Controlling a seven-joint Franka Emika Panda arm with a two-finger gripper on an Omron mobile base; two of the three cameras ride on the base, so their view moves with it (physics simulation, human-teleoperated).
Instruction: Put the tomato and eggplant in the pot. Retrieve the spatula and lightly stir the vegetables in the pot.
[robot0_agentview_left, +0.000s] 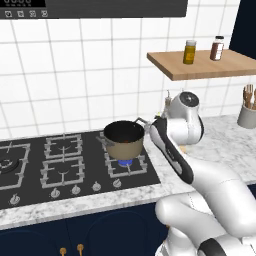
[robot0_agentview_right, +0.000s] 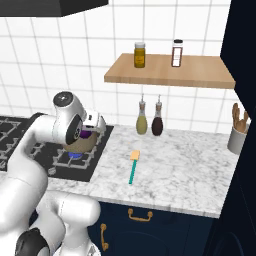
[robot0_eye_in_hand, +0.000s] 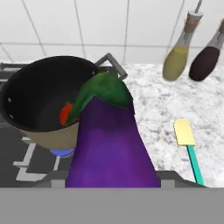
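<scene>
In the hand view the dark purple eggplant (robot0_eye_in_hand: 109, 148) with its green cap rises straight out from my gripper between the fingertips. Its tip reaches over the near right rim of the tan pot (robot0_eye_in_hand: 43, 133). The red tomato (robot0_eye_in_hand: 65, 113) lies inside the pot, partly behind the eggplant's cap. From the right base view my gripper (robot0_agentview_right: 90, 132) hangs by the pot (robot0_agentview_right: 80, 146), with a bit of purple eggplant (robot0_agentview_right: 88, 134) in it. The pot (robot0_agentview_left: 124, 140) stands on the stove's front right burner. The spatula (robot0_agentview_right: 132, 167) (robot0_eye_in_hand: 188, 148), green-handled with a pale blade, lies on the marble counter to the right.
A blue flame (robot0_agentview_left: 125, 162) burns under the pot on the black stove (robot0_agentview_left: 60, 165). Two bottles (robot0_agentview_right: 142, 122) (robot0_agentview_right: 157, 124) stand by the wall tiles. A wooden shelf (robot0_agentview_right: 170, 70) carries two jars above the counter. A utensil holder (robot0_agentview_right: 237, 137) stands at the far right.
</scene>
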